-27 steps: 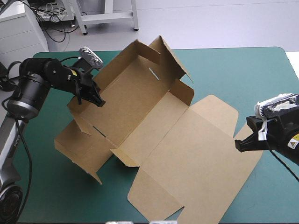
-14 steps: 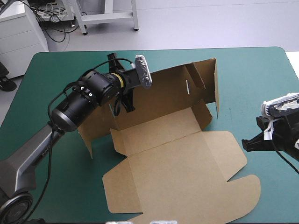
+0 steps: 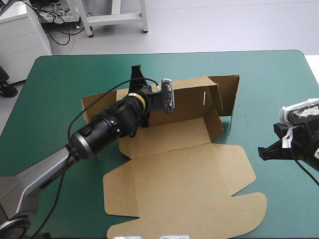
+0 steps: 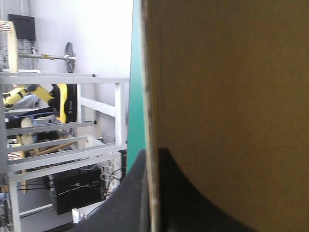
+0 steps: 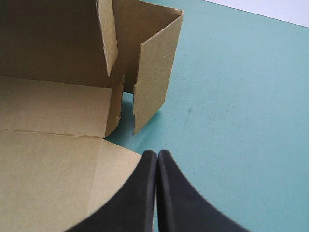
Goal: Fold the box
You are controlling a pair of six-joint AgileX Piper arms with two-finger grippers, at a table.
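The brown box lies in the middle of the teal-green table, its wide lid panel flat toward the front edge. Its long back wall stands upright, with a side flap raised at the right end. My left gripper reaches over the wall's left part and pinches it, one black finger on each side of the board edge; in the left wrist view the left gripper is shut on the box. My right gripper hovers off the lid's right edge, shut and empty, pointing at the box from the right gripper.
Bare teal-green cover lies to the left of and behind the box, and more cover spreads between the box and the right gripper. The lid's rounded corner nearly reaches the front edge.
The left arm swung in over the box and stood the back wall upright, holding it. The whole sheet turned and slid toward the front. The right gripper hardly moved.
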